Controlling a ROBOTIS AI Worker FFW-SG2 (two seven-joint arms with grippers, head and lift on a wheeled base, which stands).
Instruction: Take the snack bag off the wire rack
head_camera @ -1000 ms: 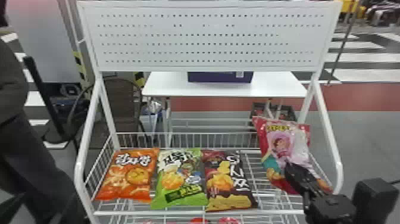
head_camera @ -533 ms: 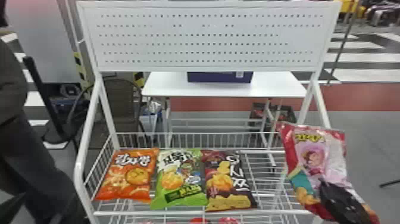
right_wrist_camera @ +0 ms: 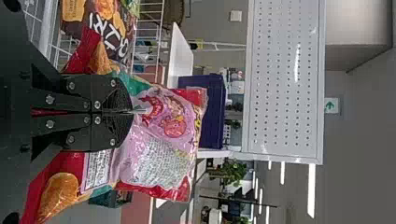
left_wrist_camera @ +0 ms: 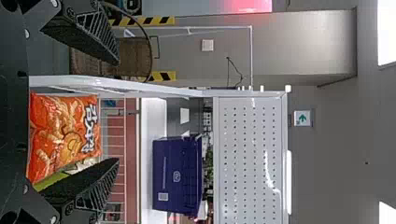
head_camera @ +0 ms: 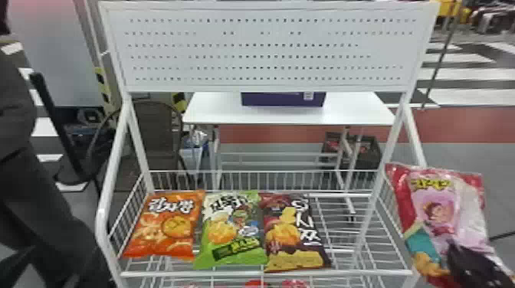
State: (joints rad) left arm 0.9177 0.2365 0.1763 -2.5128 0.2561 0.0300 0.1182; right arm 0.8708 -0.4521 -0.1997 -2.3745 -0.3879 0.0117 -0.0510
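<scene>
while right gripper (head_camera: 456, 251) holds pink snack bag (head_camera: 467, 207) beside wire rack (head_camera: 191, 274): jaws clenched on it
left gripper (left_wrist_camera: 116, 112): jaws released
wire rack: orange bag (head_camera: 164, 226), green bag (head_camera: 230, 229), brown bag (head_camera: 295, 233)

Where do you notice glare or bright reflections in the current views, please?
Left wrist view: a wavy white reflection on the perforated panel, with bright ceiling lights beyond it; right wrist view: a pale streak on that panel, plus shiny highlights across the snack bag in the right gripper; head view: a bright sheen on the white table.
</scene>
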